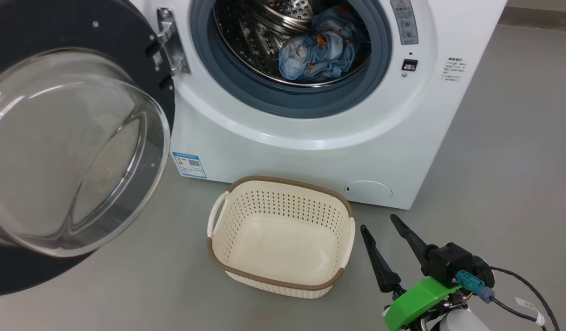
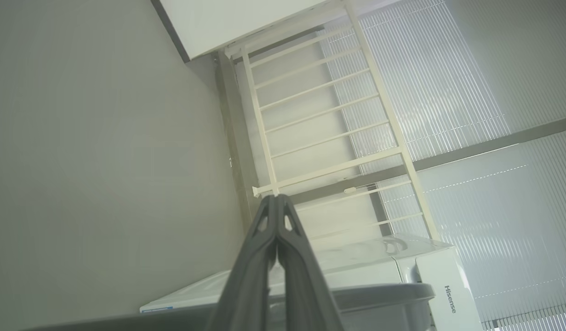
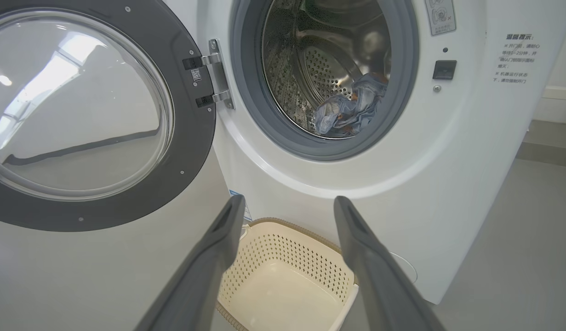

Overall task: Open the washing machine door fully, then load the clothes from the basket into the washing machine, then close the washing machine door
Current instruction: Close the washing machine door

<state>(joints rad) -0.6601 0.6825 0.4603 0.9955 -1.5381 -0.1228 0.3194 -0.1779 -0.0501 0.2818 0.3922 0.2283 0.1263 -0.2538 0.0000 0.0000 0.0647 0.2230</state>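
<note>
Clothes (image 1: 317, 55) lay in drum (image 1: 246, 41), basket (image 1: 283, 276) empty. Right gripper (image 1: 378, 222) hung with fingers apart, holding nothing. Left gripper (image 2: 277, 197) was pressed together, presumably to push door (image 1: 76, 151) shut.

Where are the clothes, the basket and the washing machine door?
the clothes (image 1: 317, 57): head view, middle of the blue bundle.
the basket (image 1: 283, 202): head view, perforated back wall.
the washing machine door (image 1: 57, 138): head view, glass bowl window.

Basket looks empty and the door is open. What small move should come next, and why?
Probably bring the shut left gripper to the washing machine door and begin pushing it closed: the clothes lie in the drum, the basket is empty, and the door stands wide open on that side.
</note>
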